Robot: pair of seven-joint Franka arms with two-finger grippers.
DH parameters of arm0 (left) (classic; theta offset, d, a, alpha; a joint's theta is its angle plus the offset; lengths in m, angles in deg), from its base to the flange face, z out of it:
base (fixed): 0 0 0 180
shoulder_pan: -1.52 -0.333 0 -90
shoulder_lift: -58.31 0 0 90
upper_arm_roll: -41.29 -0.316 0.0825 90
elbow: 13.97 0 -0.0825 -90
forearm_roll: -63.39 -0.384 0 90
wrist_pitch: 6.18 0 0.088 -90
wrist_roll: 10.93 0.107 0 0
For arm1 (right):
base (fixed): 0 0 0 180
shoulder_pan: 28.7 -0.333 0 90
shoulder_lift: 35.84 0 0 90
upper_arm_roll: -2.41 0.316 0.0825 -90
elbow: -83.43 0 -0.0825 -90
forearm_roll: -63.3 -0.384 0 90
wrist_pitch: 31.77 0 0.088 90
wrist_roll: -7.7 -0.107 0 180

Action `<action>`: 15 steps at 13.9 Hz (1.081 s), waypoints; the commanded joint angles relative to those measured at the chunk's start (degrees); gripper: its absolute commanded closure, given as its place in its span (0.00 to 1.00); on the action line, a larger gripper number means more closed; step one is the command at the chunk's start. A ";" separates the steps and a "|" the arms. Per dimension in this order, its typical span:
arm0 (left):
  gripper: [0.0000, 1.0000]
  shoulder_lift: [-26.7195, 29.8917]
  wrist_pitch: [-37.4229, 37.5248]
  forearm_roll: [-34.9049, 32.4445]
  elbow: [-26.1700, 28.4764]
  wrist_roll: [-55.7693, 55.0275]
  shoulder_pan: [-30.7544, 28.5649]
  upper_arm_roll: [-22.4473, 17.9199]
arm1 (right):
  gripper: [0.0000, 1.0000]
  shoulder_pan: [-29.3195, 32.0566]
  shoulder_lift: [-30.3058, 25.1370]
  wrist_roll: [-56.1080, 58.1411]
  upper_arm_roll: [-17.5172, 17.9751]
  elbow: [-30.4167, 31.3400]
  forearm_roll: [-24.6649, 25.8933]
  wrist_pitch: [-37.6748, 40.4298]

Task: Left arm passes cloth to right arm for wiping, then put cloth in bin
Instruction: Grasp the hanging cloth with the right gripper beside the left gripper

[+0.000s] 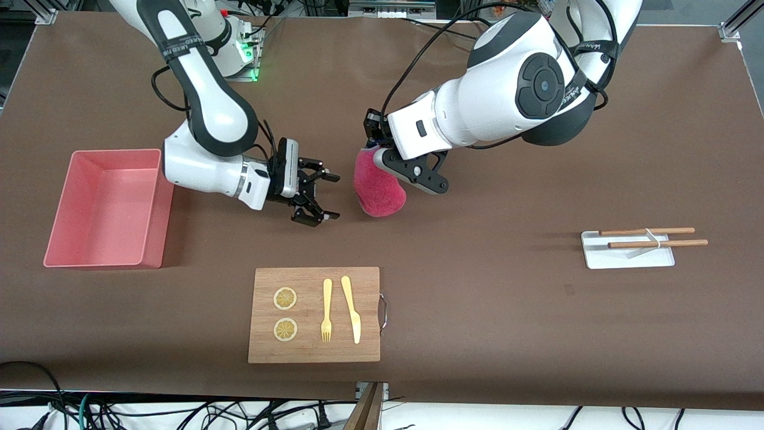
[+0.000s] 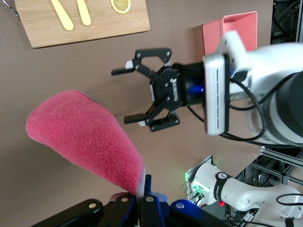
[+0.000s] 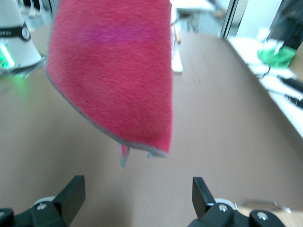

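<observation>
Your left gripper (image 1: 382,156) is clenched on the cloth (image 1: 378,186), which hangs long axis downward above bare table, free edge lowest. Your right gripper (image 1: 322,196) sits beside the cloth, fingers spread, not touching. The bin (image 1: 149,206) lies toward the right arm's end.

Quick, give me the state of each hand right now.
Left hand: closed on the cloth, which hangs above the table.
Right hand: open, empty, beside the cloth.
</observation>
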 commanded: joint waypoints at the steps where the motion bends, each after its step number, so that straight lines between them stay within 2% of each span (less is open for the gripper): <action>1: 1.00 0.42 -0.19 -1.57 -0.06 0.08 0.08 -0.21 | 0.00 -1.55 -0.04 10.81 0.12 3.64 -11.43 1.01; 5: 1.00 0.42 -0.19 -1.57 -0.06 0.08 0.25 -0.21 | 0.00 -2.96 -2.58 9.17 0.56 8.64 -15.40 1.45; 7: 1.00 0.42 -0.19 -1.57 -0.06 0.08 0.25 -0.21 | 0.00 -2.96 -2.76 5.40 2.14 8.22 -16.02 1.28; 11: 1.00 0.42 -0.19 -1.57 -0.15 0.08 0.25 -0.21 | 0.00 -2.96 -3.02 3.63 2.14 7.07 -17.43 1.28; 12: 1.00 0.42 -0.19 -1.57 -0.15 0.08 0.25 -0.21 | 0.03 -2.96 -2.94 3.62 2.14 7.07 -17.43 1.28; 14: 1.00 0.42 -0.19 -1.57 -0.06 0.08 0.25 -0.21 | 0.45 -3.04 -2.76 3.62 2.14 7.07 -17.43 1.19; 15: 1.00 0.42 -0.19 -1.57 -0.06 0.08 0.25 -0.21 | 0.74 -3.39 -2.76 3.45 2.14 6.98 -17.43 1.28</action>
